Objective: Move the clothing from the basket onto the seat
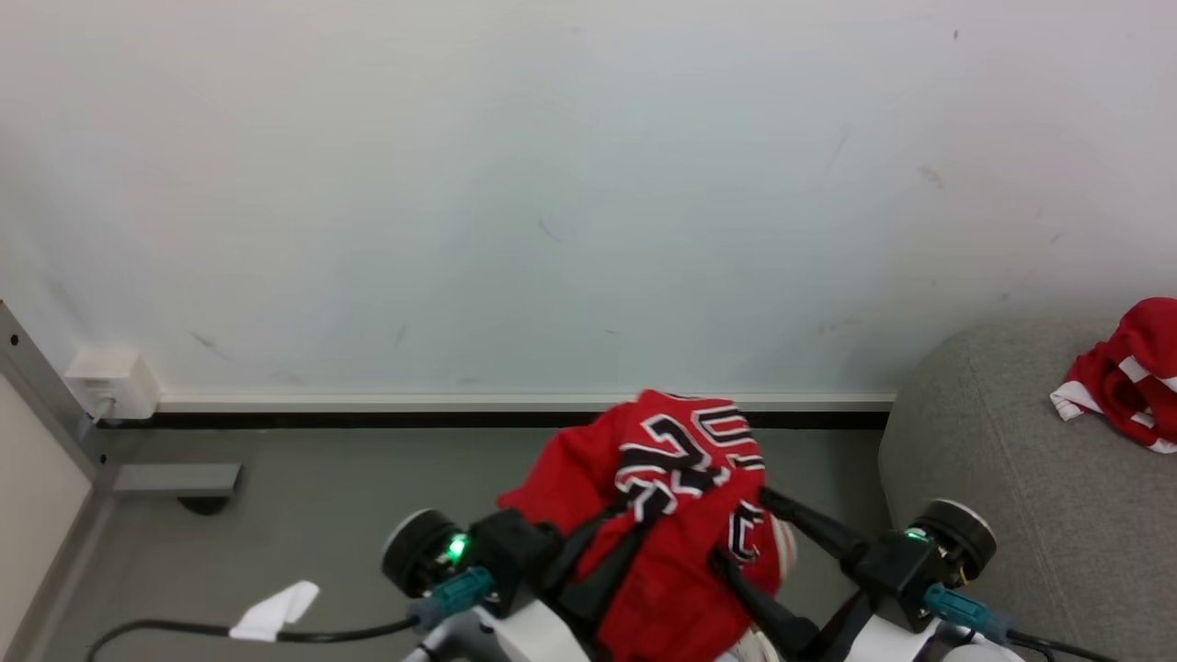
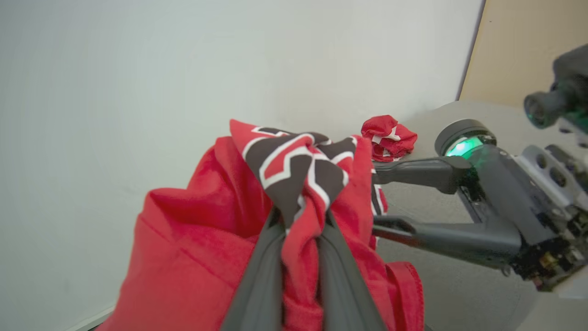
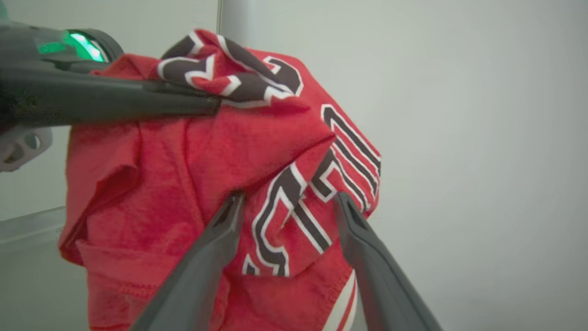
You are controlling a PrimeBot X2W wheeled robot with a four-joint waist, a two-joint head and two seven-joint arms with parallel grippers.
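On my left: my left fingers [image 1: 625,533] are pinched shut on the red jersey [image 1: 570,469], holding it up in the air.
Middle: my right fingers [image 1: 738,522] are wide open against the jersey, gripping nothing.
On my right: one red garment [image 1: 1126,368] lies on the grey seat [image 1: 993,478].
Left to do: I think the jersey must go there too.

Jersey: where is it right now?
Head view, low centre: the jersey hangs bunched in the shut left pincer, the open right pincer at its right side, left of the seat.
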